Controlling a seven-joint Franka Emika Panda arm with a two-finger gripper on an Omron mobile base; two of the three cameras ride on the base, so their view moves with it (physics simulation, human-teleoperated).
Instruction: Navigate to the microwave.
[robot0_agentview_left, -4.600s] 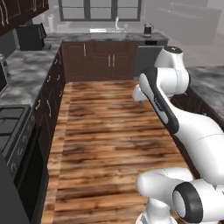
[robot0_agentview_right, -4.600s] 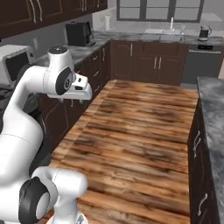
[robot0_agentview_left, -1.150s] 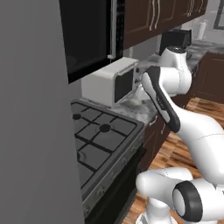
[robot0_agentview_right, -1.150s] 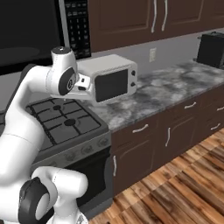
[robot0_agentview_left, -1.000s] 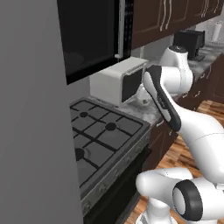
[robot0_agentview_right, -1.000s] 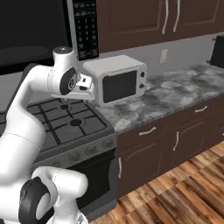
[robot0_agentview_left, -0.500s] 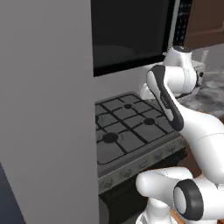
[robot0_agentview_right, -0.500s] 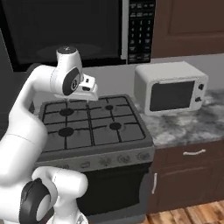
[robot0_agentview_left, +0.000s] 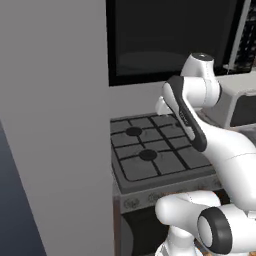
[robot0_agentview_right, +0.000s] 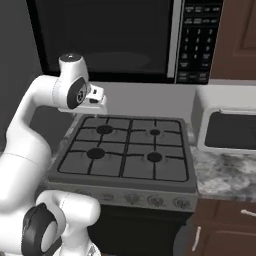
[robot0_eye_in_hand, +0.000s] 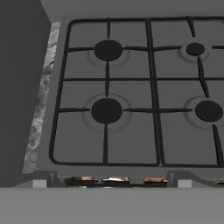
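Rightward, the toaster oven is cut off by the frame; gripper (robot0_agentview_right: 98, 98) spread unreadable.

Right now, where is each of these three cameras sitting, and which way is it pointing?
Left base view: behind the arm's left, facing the gas stove under a black panel; the white arm fills the right.
Right base view: behind the arm's right, facing the same stove, with the toaster oven at its right; the arm rises at the left.
Hand view: on the hand, looking down onto the burners.
All three share the stove.
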